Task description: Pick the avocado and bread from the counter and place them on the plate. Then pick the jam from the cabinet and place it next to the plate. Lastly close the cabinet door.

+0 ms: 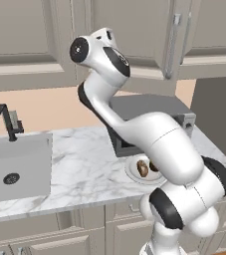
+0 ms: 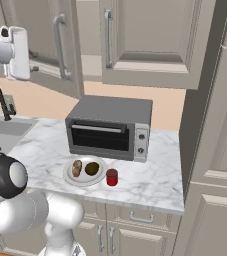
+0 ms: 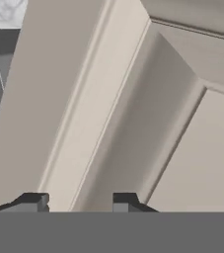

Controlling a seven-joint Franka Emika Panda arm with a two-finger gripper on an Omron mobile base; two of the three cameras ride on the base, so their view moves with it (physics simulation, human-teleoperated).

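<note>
The white plate [image 2: 69,175] lies on the marble counter [image 2: 150,186] in front of the toaster oven. On it rest the brown bread [image 2: 77,168] and the dark green avocado [image 2: 92,168]. The red jam [image 2: 112,177] stands on the counter, just right of the plate. In the left base view the plate [image 1: 130,169] and bread [image 1: 142,168] peek out beside my arm. The cabinet door [image 2: 45,35] hangs ajar, its bar handle [image 2: 60,46] facing out. My gripper [image 3: 79,202] is open, tips apart, right up against the door's panelled face [image 3: 133,108].
A grey toaster oven [image 2: 110,127] sits behind the plate. The sink [image 1: 15,169] and black faucet [image 1: 5,119] are to the left. A tall beige cabinet [image 2: 210,125] walls off the counter's right end. A shut upper door [image 2: 150,35] adjoins the open one.
</note>
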